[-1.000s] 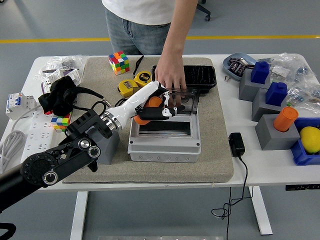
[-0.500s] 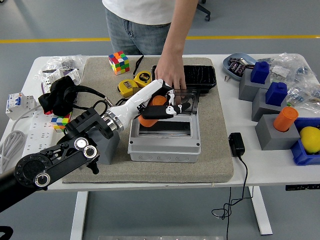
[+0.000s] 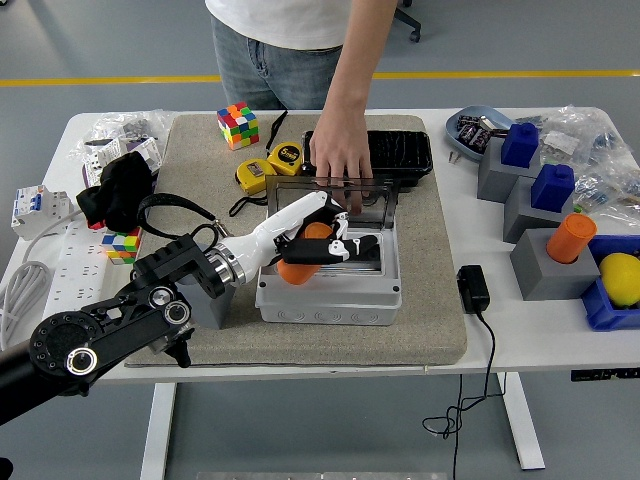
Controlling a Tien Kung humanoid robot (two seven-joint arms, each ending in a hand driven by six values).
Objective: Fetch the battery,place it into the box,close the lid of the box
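One battery [image 3: 297, 252], orange, gripped in your left hand [image 3: 318, 238]: lower it squarely into the box [image 3: 330, 290], clear of the person's hand [image 3: 340, 155] at 12 o'clock.

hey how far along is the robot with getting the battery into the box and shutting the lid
Fetching looks done: the left robot hand grips the orange cylindrical battery over the open grey plastic box. Releasing it inside is in hand. The clear lid, held up by a person's hand, remains to be closed.
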